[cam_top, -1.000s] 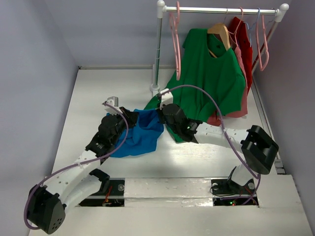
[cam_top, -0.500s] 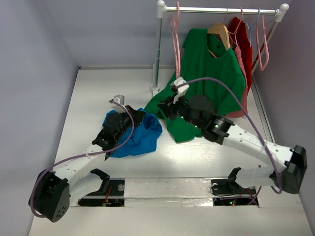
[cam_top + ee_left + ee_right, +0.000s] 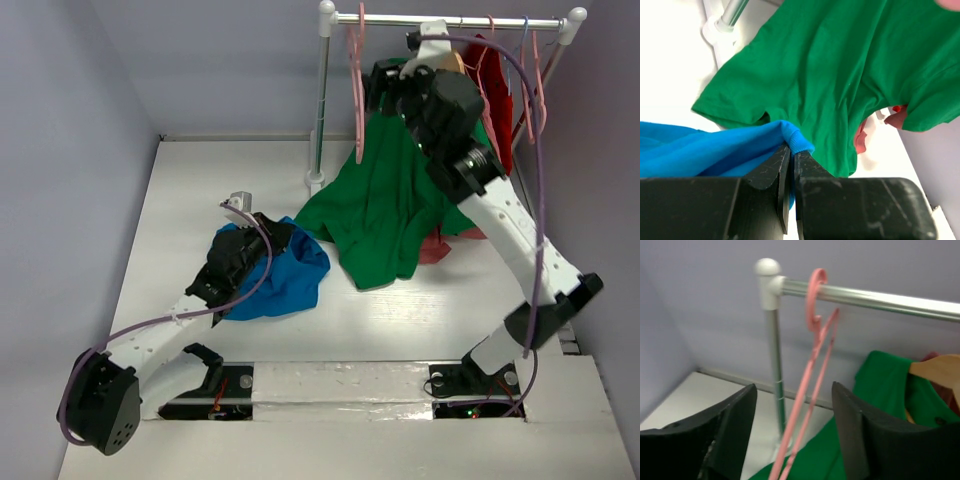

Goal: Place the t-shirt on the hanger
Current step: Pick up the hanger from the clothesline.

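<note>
**Currently: blue shirt pinched at left, pink hanger on far rail**

Item 1, left: t-shirt [image 3: 293,278], bright blue, bunched on the white table [image 3: 180,190]. The left gripper [image 3: 791,150] is clamped tight on its ribbed hem.

Item 2, centre far: hanger [image 3: 812,360], light pink, hooked at the left end of the metal rail [image 3: 450,20]. The right gripper [image 3: 383,87] is raised just beside it, fingers spread wide, holding nothing.

Item 3, centre to right: green t-shirt [image 3: 385,200] hanging from the rail, its hem trailing on the table beside the blue one.

Item 4, far right: red shirt [image 3: 497,90].
</note>
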Robot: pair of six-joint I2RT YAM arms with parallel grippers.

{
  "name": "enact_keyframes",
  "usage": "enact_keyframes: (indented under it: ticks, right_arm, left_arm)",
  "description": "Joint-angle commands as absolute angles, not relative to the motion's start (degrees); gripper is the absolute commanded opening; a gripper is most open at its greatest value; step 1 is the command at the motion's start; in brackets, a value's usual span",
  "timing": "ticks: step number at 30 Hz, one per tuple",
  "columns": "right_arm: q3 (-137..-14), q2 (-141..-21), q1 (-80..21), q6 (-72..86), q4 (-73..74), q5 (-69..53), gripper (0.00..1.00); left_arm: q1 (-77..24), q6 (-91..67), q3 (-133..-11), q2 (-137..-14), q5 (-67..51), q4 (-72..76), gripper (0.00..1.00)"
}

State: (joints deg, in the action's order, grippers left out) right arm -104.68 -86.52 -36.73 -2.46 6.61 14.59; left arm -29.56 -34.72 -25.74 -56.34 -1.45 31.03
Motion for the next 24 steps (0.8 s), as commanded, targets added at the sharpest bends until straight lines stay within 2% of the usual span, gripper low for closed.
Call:
enact_keyframes:
  ticks: [1, 8, 14, 17, 18, 20, 21, 23, 24]
  right_arm:
    - [-117.5, -95.0, -33.1, -3.5, 17.6, 16.1, 0.69]
    - [-136.5, -109.8, -30.3, -3.3, 25.5, 13.2, 0.73]
    - [-138.7, -114.9, -29.8, -3.3, 25.3, 13.4, 0.68]
    - [-136.5, -114.8, -29.8, -4.0, 23.8, 15.7, 0.57]
    - [-136.1, -114.7, -29.8, -4.5, 23.6, 16.3, 0.48]
    - [-135.4, -114.5, -29.8, -4.7, 23.2, 16.7, 0.42]
    - [-135.1, -114.2, -29.8, -4.7, 23.2, 16.8, 0.36]
    - [-134.0, -113.7, -29.8, -4.6, 22.7, 16.4, 0.32]
    - [-133.6, -113.1, -29.8, -4.7, 22.3, 16.3, 0.26]
  left_arm:
    - [-29.9, -32.4, -25.0, -53.3, -0.7, 34.1, 0.00]
    - [-29.9, -32.3, -24.7, -53.4, -1.7, 34.2, 0.00]
    - [-29.9, -32.3, -24.7, -53.7, -1.8, 34.5, 0.00]
    - [-29.9, -32.3, -24.6, -53.7, -1.7, 34.5, 0.00]
    - [-29.9, -32.3, -24.6, -53.7, -1.7, 34.5, 0.00]
    - [-29.9, -32.4, -24.6, -53.7, -1.8, 34.6, 0.00]
    - [-29.9, -32.5, -24.6, -53.9, -1.8, 34.7, 0.00]
    - [-29.9, -32.7, -24.6, -54.1, -1.8, 34.7, 0.00]
    - [-29.9, -32.6, -24.6, -54.2, -1.8, 34.8, 0.00]
